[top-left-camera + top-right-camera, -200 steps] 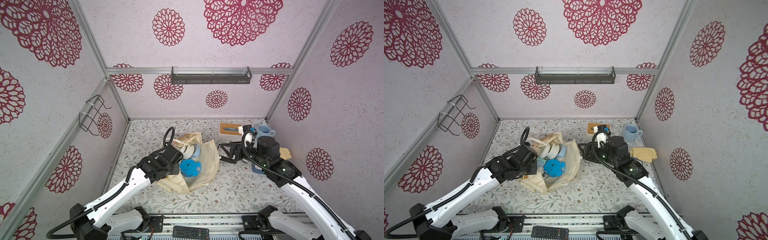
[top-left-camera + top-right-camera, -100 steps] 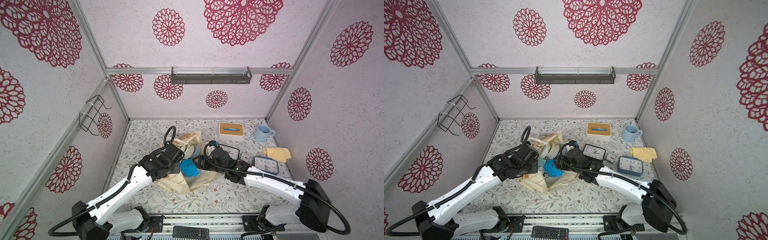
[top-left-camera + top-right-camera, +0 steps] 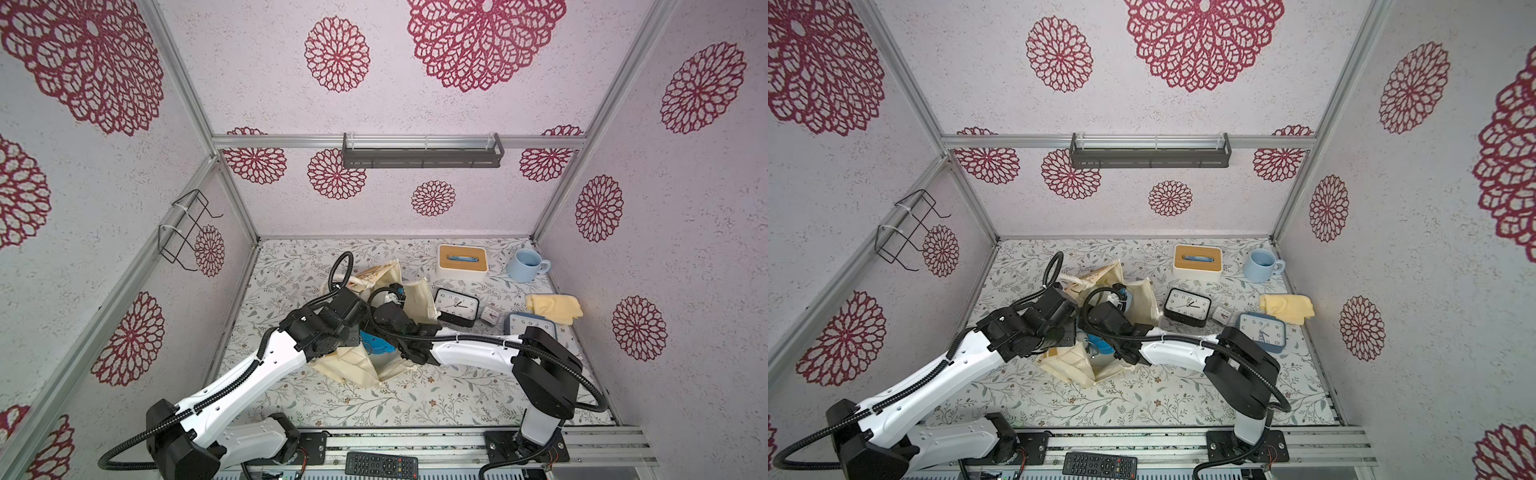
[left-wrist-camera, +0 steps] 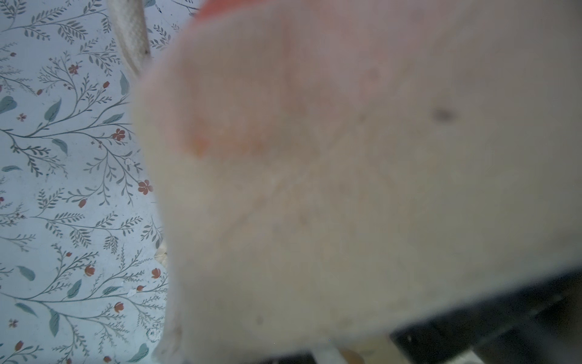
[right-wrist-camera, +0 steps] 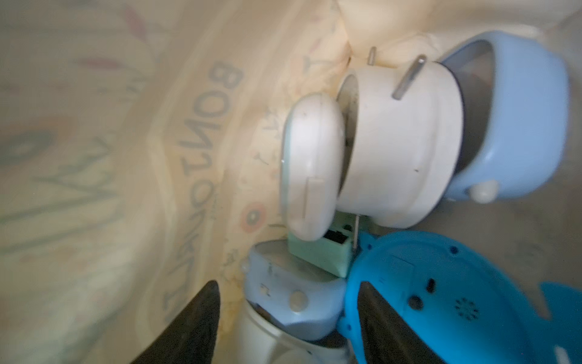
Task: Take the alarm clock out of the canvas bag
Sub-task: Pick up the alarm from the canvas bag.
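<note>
The right gripper [image 5: 288,288] is down inside the canvas bag [image 3: 417,297]. Its two black fingers [image 5: 192,324] are spread wide on either side of a pale blue alarm clock [image 5: 293,296]. A gap shows between the clock and one finger; whether the other finger touches it I cannot tell. Just beside that clock lies a bright blue alarm clock [image 5: 441,302], its perforated back toward the wrist camera. Beyond both sits a white alarm clock [image 5: 378,141], with a mint-green block [image 5: 318,252] wedged between it and the pale blue one. The bag's cloth wall, its lettering showing through in reverse, curves around them all.

The left gripper [image 3: 355,330] is closed tight at the bag's rim on its 9 o'clock side. Its fingertips are hidden, and blurred cream cloth fills most of its wrist view, so it pinches the bag's wall.

In both top views the bag lies slumped near the middle of the table [image 3: 457,395], and the bright blue clock shows in its mouth.

- **3 o'clock of the bag:** a black square clock [image 3: 455,307], then a small white clock [image 3: 490,314] just beside it, then a blue-framed clock [image 3: 1260,332] and a yellow cloth [image 3: 552,307].
- **1 o'clock:** a tissue box [image 3: 461,262].
- **2 o'clock:** a mug [image 3: 525,266] in the far corner.
- **6 o'clock:** a remote [image 3: 380,465] on the front rail.
</note>
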